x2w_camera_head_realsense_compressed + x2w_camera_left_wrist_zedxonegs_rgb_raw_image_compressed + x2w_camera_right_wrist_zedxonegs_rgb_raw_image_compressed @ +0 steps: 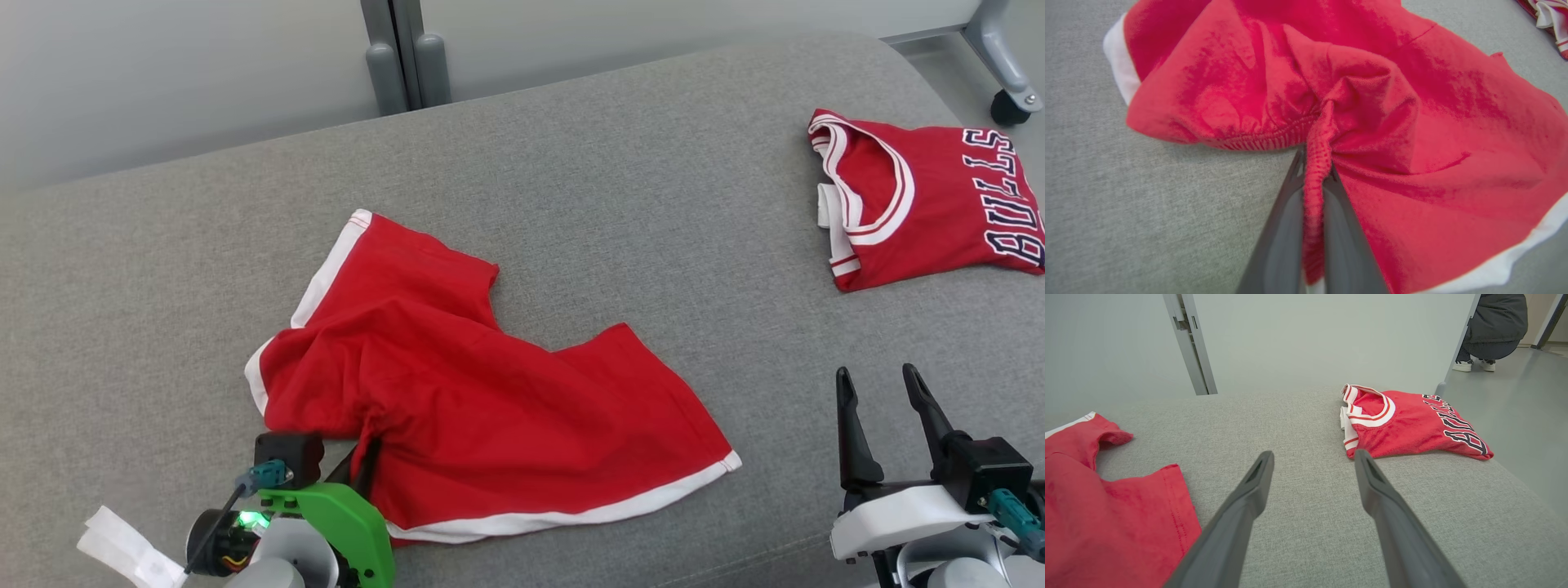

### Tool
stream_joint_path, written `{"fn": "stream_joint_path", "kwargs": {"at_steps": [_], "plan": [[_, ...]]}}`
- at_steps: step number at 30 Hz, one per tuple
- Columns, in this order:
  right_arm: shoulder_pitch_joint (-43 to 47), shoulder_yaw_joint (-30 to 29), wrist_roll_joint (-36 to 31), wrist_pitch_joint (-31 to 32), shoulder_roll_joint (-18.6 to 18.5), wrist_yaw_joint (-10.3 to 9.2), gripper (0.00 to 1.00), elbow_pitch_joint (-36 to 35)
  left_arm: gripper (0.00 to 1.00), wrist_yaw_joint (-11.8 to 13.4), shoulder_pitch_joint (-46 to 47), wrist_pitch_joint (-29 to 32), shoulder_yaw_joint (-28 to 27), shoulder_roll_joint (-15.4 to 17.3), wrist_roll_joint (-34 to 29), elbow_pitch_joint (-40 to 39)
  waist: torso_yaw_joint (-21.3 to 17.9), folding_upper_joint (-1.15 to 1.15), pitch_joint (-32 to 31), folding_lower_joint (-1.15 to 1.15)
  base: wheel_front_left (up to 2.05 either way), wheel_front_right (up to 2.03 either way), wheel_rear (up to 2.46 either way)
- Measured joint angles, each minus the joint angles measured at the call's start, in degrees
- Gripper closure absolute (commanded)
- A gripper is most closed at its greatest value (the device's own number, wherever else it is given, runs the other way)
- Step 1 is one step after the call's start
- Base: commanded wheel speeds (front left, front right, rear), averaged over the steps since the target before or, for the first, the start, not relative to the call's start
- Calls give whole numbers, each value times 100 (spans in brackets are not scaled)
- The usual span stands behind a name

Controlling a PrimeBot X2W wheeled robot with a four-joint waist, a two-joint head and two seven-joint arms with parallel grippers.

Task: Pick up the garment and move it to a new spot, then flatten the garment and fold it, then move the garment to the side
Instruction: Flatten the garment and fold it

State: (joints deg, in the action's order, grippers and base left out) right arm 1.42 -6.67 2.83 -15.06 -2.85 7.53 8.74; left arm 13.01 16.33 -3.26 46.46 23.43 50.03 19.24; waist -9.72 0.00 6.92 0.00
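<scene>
The left claw is clamped on the waistband of the shorts; a ridge of elastic is pinched between its two fingers. The right claw stands with fingers apart and holds nothing.

The shorts lie crumpled on the cushion. From the left claw one leg runs forward and to the left, the other to the right: waistband at the fingertips, both legs fanning away beyond it. Each leg therefore runs from the grip point outward to its hem.

The left arm is the nearer one and already has contact. The right claw is well apart from the shorts, the nearest leg hem lying to its left.

The jersey rests folded ahead and to the right of the right claw.

Judgement: the lift should draw the legs behind the grip point. Keep the drop spot away from the jersey.
</scene>
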Motion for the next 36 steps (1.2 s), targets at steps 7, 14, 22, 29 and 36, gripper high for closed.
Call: {"fn": "stream_joint_path", "kwargs": {"at_steps": [7, 14, 22, 29, 36], "plan": [[-26, -11, 0, 0, 0, 0, 0, 14, 0, -58, 194, -23, 219, 12, -291, 756, -114, 0, -1, 0, 0, 0, 0], [69, -85, 7, 0, 0, 0, 0, 14, 0, 18, 10, -748, 130, -73, -372, 925, -67, 0, -85, 0, 0, 0, 0], [141, -233, -76, 0, 0, 0, 0, -147, 0, 492, -905, -1163, -632, -98, -488, -282, 135, 0, -277, 0, 0, 0, 0], [248, -368, -113, 0, -4, 0, 0, -278, 0, 621, -1993, -1178, -1651, -288, -1556, -1486, 349, 0, -493, 0, 0, 0, 0], [329, -456, -156, 0, -20, 0, 0, -277, 0, 70, -2647, -1178, -2637, -892, -2527, -1911, 608, 0, -678, 0, 0, 0, 0]]}}
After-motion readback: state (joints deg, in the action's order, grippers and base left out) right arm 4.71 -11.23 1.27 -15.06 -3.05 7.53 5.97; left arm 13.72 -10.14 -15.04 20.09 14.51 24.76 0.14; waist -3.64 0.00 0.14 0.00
